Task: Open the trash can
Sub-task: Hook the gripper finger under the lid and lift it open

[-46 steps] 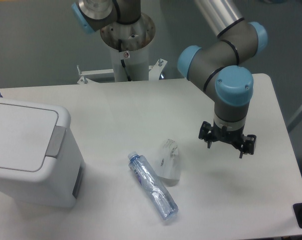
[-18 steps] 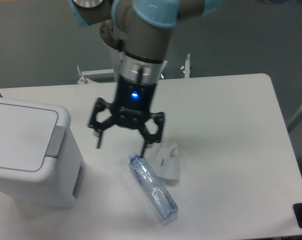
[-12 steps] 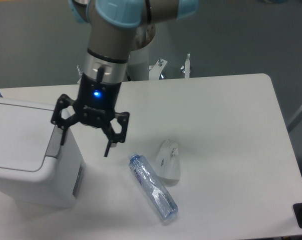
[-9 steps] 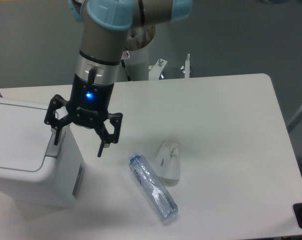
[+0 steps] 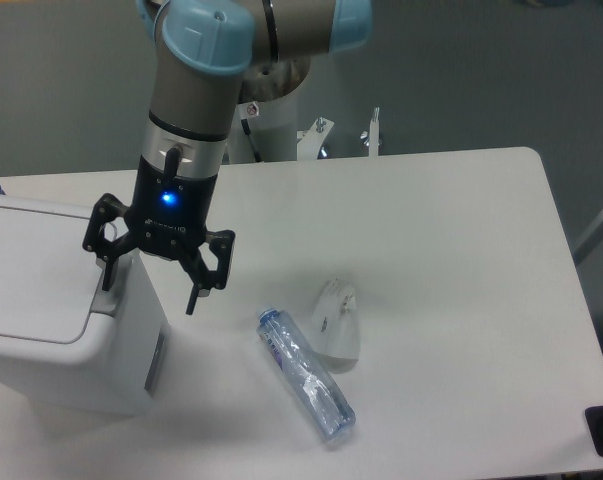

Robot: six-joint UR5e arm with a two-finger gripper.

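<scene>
End effector (image 5: 149, 281) spread wide, straddling trash can (image 5: 51, 310) corner.

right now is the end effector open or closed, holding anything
End effector: open, holding nothing, one finger over the bin by its grey tab.

A white tabletop (image 5: 451, 230) with rounded corners carries three things. At its left edge stands a large white trash can (image 5: 51, 320), lid shut. Near the middle front, a clear plastic bottle (image 5: 304, 373) with a blue label lies on its side, and a crumpled clear plastic cup (image 5: 336, 320) lies just beside it.
</scene>
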